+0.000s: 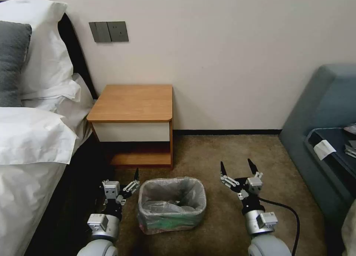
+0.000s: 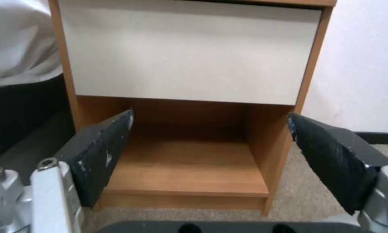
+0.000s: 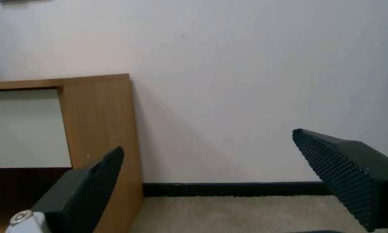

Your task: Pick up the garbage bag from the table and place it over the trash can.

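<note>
The garbage bag (image 1: 168,206) lines the trash can (image 1: 171,226) on the carpet (image 1: 222,152), its edge folded over the rim, in front of the table (image 1: 133,102). The 2 grippers flank the can, left gripper (image 1: 124,181) just beside it, right gripper (image 1: 237,167) farther off, both with jaws spread and holding nothing.

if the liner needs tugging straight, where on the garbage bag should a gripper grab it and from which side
Probably the fold of the garbage bag draped over the trash can rim, pinched from above. The film is stretched thin across the rim there, giving a free edge. The open left gripper sits beside the far-left corner; the open right gripper is farther off.
</note>
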Controlling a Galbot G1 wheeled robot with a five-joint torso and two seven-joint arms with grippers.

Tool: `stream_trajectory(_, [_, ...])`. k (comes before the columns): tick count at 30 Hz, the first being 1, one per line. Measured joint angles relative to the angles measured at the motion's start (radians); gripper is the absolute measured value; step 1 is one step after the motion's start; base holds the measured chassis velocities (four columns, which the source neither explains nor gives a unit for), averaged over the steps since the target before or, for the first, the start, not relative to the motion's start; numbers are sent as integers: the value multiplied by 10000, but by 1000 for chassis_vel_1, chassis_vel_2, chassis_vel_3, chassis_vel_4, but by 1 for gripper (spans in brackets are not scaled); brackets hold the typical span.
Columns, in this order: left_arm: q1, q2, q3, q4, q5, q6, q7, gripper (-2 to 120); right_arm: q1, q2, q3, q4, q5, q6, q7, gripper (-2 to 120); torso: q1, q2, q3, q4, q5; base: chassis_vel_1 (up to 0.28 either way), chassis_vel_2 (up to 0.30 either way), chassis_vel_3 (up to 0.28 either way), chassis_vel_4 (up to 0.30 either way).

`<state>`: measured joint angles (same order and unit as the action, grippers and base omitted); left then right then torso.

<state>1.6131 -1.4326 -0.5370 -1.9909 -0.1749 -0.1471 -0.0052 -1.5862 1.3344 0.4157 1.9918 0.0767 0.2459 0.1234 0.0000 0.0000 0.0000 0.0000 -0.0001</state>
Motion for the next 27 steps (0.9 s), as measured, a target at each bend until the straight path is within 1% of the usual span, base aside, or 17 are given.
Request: stream_trajectory(27, [18, -16, 11, -28, -66, 87, -55, 91, 53, -28, -29, 5, 103, -35, -42, 100, 0, 0, 0, 0, 0, 0, 0, 0, 0])
